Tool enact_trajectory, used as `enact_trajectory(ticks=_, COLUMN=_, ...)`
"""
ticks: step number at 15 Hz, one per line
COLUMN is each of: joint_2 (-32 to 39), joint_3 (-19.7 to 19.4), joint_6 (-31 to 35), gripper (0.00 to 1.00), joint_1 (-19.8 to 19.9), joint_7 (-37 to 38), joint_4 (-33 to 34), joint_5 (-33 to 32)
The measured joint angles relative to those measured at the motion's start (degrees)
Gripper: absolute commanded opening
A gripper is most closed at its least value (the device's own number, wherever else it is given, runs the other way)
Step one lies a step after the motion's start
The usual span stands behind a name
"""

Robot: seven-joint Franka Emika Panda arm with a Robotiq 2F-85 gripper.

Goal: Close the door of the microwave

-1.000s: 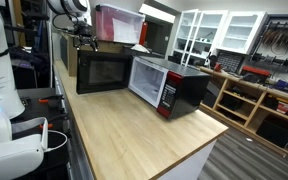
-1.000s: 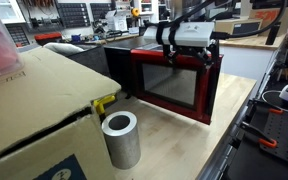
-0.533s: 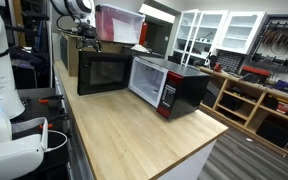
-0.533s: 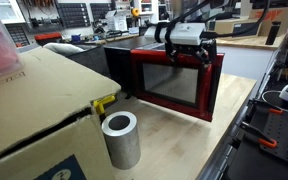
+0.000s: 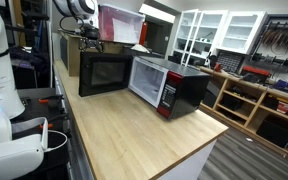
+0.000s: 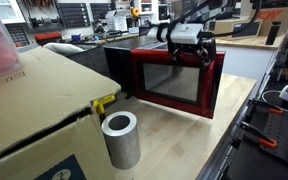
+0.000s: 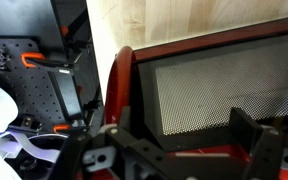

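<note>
The microwave [image 5: 170, 86] stands on a wooden counter, with a black casing and a red front. Its door [image 5: 105, 73] hangs open to the side and shows its black inner face. In an exterior view the door's red outer face with the dark window [image 6: 173, 84] faces the camera. My gripper [image 5: 88, 38] sits at the door's top edge, also seen in an exterior view [image 6: 190, 44]. In the wrist view the gripper [image 7: 180, 126] is open, its fingers spread wide against the red frame and mesh window [image 7: 214, 85].
A brown cardboard box [image 6: 34, 100] and a metal cylinder [image 6: 121, 139] stand close to the camera. A pink bin [image 5: 117, 22] sits behind the microwave. The wooden counter [image 5: 134, 135] stretches forward, with shelves and cabinets [image 5: 254, 95] beyond its edge.
The door has swung a little towards the microwave, and my gripper has moved along with its top edge.
</note>
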State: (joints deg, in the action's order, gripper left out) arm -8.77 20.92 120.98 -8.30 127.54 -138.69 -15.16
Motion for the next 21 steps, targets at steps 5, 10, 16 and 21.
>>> enact_trajectory(ticks=5, joint_2=0.1, joint_3=-1.5, joint_6=0.1, gripper=1.00, joint_1=0.0, joint_7=-0.7, joint_4=0.0, joint_5=-3.0)
enact_trajectory(ticks=10, joint_2=1.0, joint_3=-3.7, joint_6=0.6, gripper=1.00, joint_1=0.0, joint_7=-3.5, joint_4=0.0, joint_5=-4.4)
enact_trajectory(ticks=16, joint_2=3.2, joint_3=-5.9, joint_6=2.8, gripper=1.00, joint_1=0.0, joint_7=-12.7, joint_4=0.0, joint_5=-5.1)
enact_trajectory(ticks=21, joint_2=3.5, joint_3=-8.4, joint_6=2.9, gripper=1.00, joint_1=0.5, joint_7=-20.7, joint_4=0.6, joint_5=-9.6)
